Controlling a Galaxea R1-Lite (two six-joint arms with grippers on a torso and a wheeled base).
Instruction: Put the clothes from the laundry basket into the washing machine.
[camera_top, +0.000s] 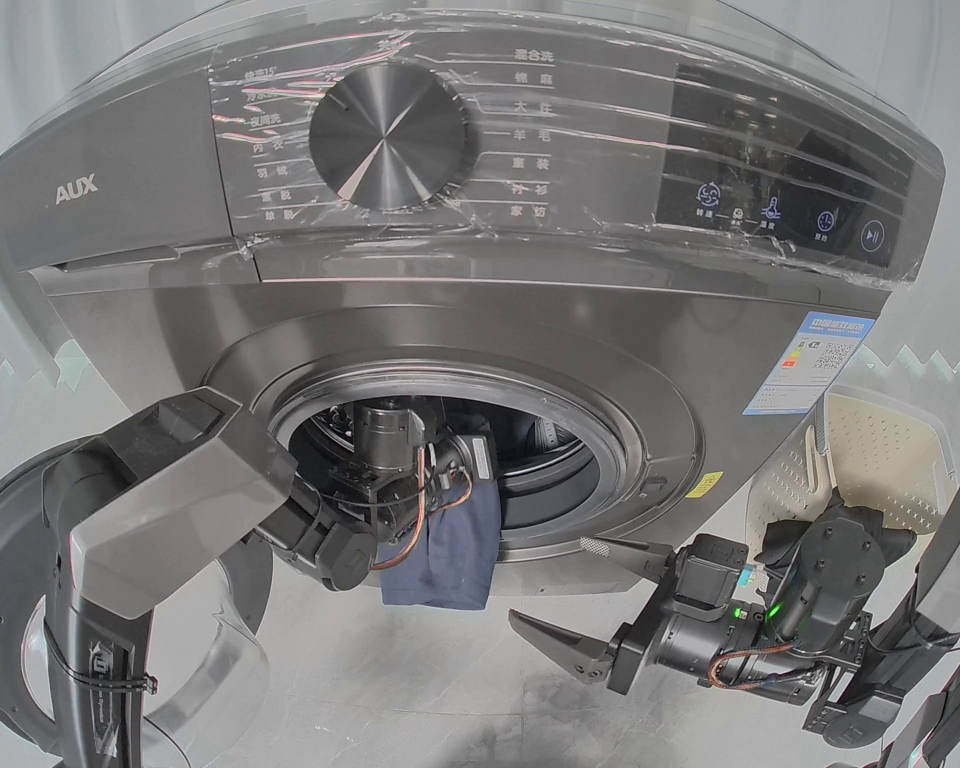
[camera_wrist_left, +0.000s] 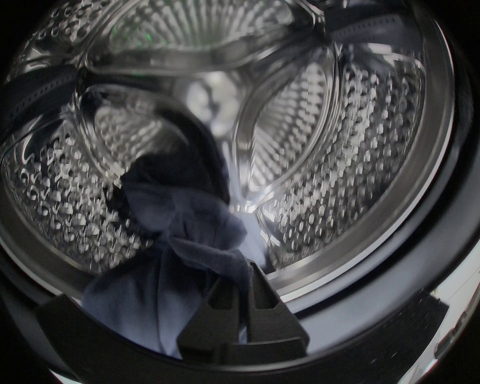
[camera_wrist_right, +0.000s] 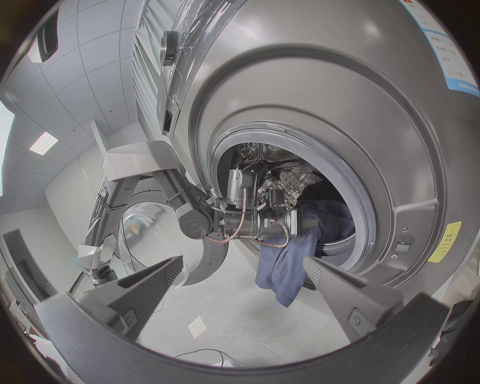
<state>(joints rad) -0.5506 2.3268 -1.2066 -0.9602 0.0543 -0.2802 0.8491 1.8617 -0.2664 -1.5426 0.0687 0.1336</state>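
Room: pale grey floor (camera_top: 400, 680) and light walls, with a grey front-loading washing machine (camera_top: 560, 330) close up.
Door: the round glass door (camera_top: 205, 655) is swung open on the machine's left side.
Drum: the perforated steel drum (camera_wrist_left: 350, 150) is shiny inside.
Clothes: a navy garment (camera_top: 450, 560) lies partly inside the drum, bunched on its floor. The rest hangs out over the lower rim of the opening and down the front of the machine.
Left gripper: the left gripper (camera_wrist_left: 243, 280) is inside the drum mouth. Its fingers are pressed together, pinching a fold of the navy garment.
Right gripper: the right gripper (camera_top: 555, 585) hangs in front of the machine, below and to the right of the opening. Its fingers are spread wide with nothing between them, and it is clear of the hanging cloth.
Laundry basket: a cream perforated laundry basket (camera_top: 890, 450) stands just beside the machine on its right.
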